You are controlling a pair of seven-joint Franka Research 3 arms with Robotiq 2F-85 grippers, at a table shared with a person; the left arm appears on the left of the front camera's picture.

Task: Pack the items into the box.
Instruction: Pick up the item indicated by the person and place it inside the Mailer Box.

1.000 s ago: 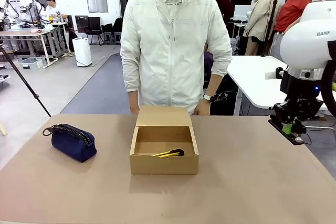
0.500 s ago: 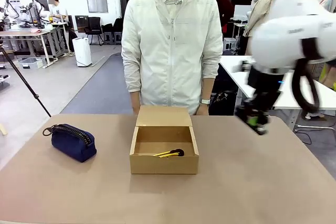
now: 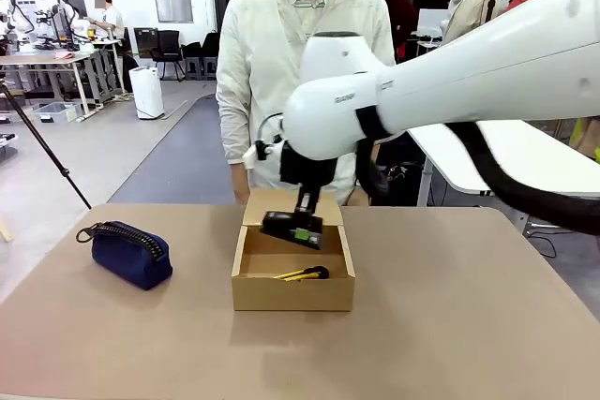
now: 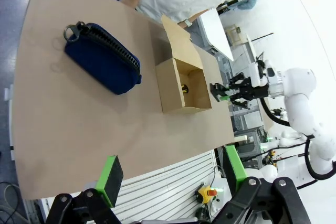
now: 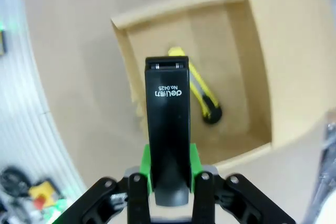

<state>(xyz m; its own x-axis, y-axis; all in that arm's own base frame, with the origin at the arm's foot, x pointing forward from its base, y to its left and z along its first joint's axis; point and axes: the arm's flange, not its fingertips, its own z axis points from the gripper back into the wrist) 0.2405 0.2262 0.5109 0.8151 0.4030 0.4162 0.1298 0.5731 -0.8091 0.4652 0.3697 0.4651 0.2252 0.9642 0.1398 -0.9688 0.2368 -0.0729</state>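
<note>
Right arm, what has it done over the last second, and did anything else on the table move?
The right arm swung from the table's right side to the middle; its jaws, shut on the black stapler, now hang over the open box. Nothing was released. The knife in the box, the blue pouch and the person stayed put.

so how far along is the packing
Done: the utility knife lies in the box. In hand: the right gripper is shut on the stapler, holding it above the open box. Left: the blue pouch sits on the table, apart from the box, and the left gripper is open.
</note>
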